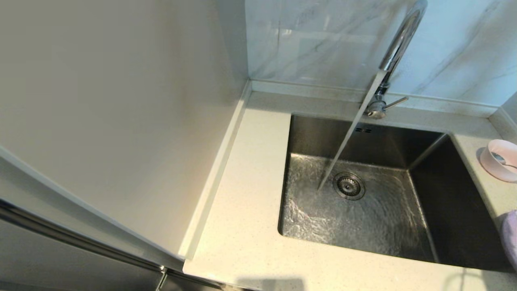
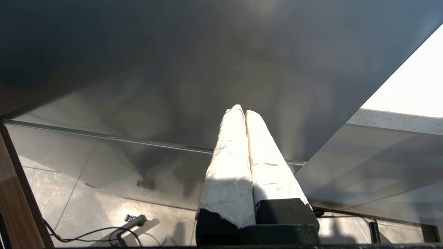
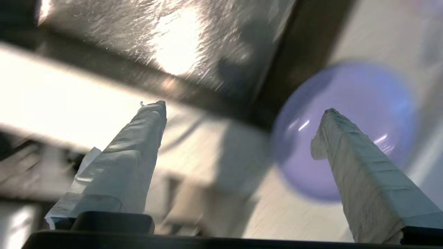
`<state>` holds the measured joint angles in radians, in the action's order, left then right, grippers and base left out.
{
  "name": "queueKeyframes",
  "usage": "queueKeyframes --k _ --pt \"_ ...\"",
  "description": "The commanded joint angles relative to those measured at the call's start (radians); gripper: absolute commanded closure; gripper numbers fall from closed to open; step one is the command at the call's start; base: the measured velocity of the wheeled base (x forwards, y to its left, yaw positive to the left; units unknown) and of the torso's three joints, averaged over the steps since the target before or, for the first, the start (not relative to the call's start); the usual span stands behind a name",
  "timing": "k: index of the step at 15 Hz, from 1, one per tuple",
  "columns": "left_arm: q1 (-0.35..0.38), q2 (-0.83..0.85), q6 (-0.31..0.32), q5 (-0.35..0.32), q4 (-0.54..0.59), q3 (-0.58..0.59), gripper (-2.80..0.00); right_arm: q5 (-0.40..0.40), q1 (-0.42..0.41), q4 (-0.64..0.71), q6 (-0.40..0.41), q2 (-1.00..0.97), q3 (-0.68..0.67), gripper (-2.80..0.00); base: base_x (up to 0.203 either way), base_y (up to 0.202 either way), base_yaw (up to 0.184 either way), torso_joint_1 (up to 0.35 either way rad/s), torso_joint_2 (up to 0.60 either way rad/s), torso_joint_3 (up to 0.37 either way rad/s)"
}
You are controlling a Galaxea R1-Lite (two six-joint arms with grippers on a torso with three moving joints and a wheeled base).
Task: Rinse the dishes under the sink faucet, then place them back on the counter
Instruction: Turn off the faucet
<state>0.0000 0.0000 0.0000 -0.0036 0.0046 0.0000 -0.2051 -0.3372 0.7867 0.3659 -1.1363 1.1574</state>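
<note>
Water runs from the chrome faucet (image 1: 398,44) into the steel sink (image 1: 383,226), beside the drain. To the right of the sink, a pale pink bowl (image 1: 499,161) stands on the speckled counter (image 1: 242,226) with the metal spoon (image 1: 501,158) lying in it. The lavender plate (image 1: 509,236) shows partly at the right edge. In the right wrist view my right gripper (image 3: 243,107) is open and empty above the counter, one finger in front of the lavender plate (image 3: 363,90), the sink (image 3: 173,34) beyond. My left gripper (image 2: 244,110) is shut and empty, parked low by a cabinet front.
A tall pale panel (image 1: 121,121) walls off the counter's left side. The white veined marble wall (image 1: 323,40) stands behind the faucet. The faucet's thin lever (image 1: 396,103) points right. Cables (image 2: 104,233) lie on the tiled floor below the left gripper.
</note>
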Motion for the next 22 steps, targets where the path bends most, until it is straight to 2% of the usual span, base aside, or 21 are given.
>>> queueKeyframes --k 1,2,8,13,16,17,19,22 --pt "0.0 0.0 0.0 0.001 0.0 0.0 0.0 0.003 0.051 0.186 -0.038 -0.117 0.118 -2.8 0.0 0.0 0.0 0.0 0.0 0.0" --pt "0.0 0.0 0.0 0.0 0.0 0.0 0.0 0.004 0.065 0.189 -0.043 -0.15 0.154 0.0 0.0 0.0 0.0 0.0 0.0 0.0" --pt "0.0 0.0 0.0 0.0 0.0 0.0 0.0 0.003 0.136 0.206 -0.19 -0.354 0.419 0.0 0.0 0.0 0.0 0.0 0.0 0.0" --pt "0.0 0.0 0.0 -0.001 0.0 0.0 0.0 0.038 0.162 0.206 -0.223 -0.516 0.519 0.0 0.0 0.0 0.0 0.0 0.0 0.0" --pt "0.0 0.0 0.0 -0.001 0.0 0.0 0.0 0.042 0.173 0.18 -0.246 -0.636 0.624 0.0 0.0 0.0 0.0 0.0 0.0 0.0" --pt "0.0 0.0 0.0 -0.001 0.0 0.0 0.0 0.042 0.176 0.149 -0.273 -0.669 0.644 0.0 0.0 0.0 0.0 0.0 0.0 0.0" --pt "0.0 0.0 0.0 0.001 0.0 0.0 0.0 0.021 0.184 -0.004 -0.408 -0.713 0.652 0.0 0.0 0.0 0.0 0.0 0.0 0.0" --pt "0.0 0.0 0.0 0.001 0.0 0.0 0.0 -0.055 0.199 -0.158 -0.567 -0.75 0.649 0.0 0.0 0.0 0.0 0.0 0.0 0.0"
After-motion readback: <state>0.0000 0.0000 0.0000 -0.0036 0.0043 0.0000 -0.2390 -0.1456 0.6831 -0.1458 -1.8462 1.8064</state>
